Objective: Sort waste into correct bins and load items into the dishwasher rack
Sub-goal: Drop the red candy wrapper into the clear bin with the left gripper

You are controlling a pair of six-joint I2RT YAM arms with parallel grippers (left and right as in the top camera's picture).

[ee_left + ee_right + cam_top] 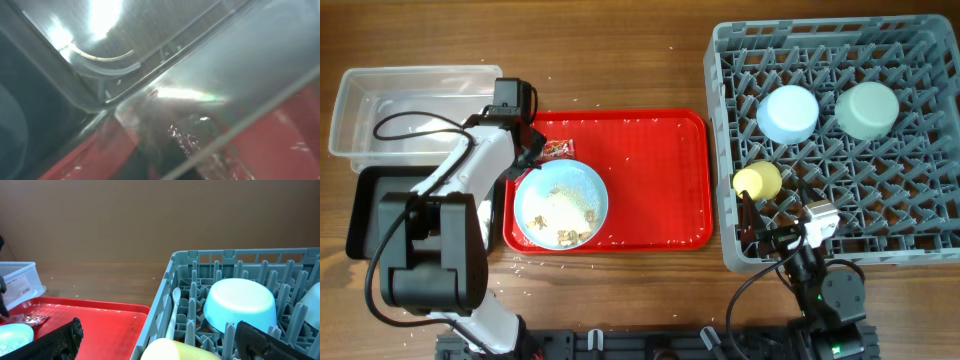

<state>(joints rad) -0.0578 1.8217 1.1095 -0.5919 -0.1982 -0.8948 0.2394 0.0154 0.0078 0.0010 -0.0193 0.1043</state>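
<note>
The red snack wrapper (pixel 557 149) is seen at the far left corner of the red serving tray (pixel 650 170), just beyond the rim of the pale-blue plate (pixel 561 205), on which beige crumbs (pixel 565 235) are scattered. The left gripper (pixel 532 150) is held low just beside the wrapper, on its left. Contact cannot be made out, and how far the jaws stand apart cannot be told, the left wrist view being blurred.

Toward the table's far left corner the clear tub (pixel 380 100) is placed, with the black tray (pixel 360 210) against its near side. Along the right edge the grey dishwasher rack (pixel 920 210) is set, holding an upturned pale-blue bowl (pixel 788 113), a pale-green bowl (pixel 867 109) and a yellow cup (pixel 758 182). The right gripper (pixel 157 330) is spread wide with nothing gripped, and the cup is seen low between its fingers.
</note>
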